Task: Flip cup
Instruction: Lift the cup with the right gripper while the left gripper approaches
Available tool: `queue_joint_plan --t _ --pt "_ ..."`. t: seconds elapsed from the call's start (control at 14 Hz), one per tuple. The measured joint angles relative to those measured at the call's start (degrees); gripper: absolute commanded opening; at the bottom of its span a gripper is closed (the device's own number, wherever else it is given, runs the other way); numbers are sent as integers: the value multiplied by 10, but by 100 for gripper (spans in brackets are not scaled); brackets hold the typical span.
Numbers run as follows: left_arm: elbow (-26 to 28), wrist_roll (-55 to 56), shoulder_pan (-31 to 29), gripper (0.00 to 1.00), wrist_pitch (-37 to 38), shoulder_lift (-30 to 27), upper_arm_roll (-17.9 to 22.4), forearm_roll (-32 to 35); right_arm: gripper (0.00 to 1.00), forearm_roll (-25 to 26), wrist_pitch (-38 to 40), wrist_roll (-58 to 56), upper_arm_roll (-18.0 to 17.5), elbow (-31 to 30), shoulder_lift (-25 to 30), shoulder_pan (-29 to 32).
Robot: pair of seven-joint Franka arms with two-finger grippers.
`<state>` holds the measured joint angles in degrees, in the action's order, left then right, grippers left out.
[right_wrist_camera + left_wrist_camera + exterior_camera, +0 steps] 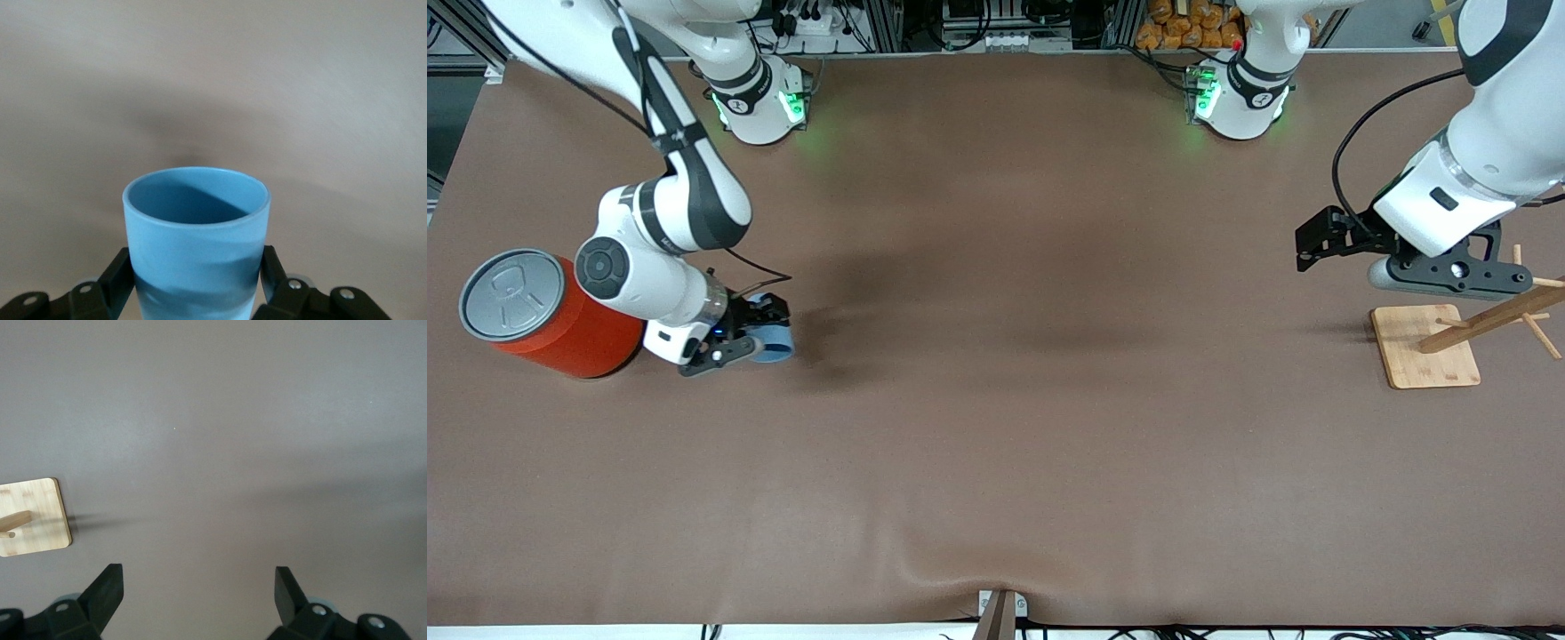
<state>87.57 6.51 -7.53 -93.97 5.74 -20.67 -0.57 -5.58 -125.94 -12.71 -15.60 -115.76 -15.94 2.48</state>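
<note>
The small light blue cup [774,341] is clamped between the fingers of my right gripper [749,338], low over the table beside the big orange can [560,324]. In the right wrist view the cup [197,247] fills the gap between the two black fingers [117,277]; its darker blue mouth points up toward the wrist. The cup does not touch the table. My left gripper [1312,244] waits in the air at the left arm's end of the table, open and empty [198,587].
The orange can with a grey lid stands right beside my right wrist, at the right arm's end. A wooden rack on a square base [1427,347] stands beside and partly under my left hand, and its base shows in the left wrist view [33,517].
</note>
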Motion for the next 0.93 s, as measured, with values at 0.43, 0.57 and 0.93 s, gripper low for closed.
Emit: queue_joint_plan --t 0.43,0.57,0.93 --pt "8 -40 -37 100 6 66 1 -69 3 0 28 -27 -17 126 -21 -137" --pt "11 -46 -58 100 6 95 1 -125 3 17 27 -66 -17 194 -65 -190" --pt "23 -49 -78 100 7 157 1 -250 4 234 19 -79 -16 343 -213 -333"
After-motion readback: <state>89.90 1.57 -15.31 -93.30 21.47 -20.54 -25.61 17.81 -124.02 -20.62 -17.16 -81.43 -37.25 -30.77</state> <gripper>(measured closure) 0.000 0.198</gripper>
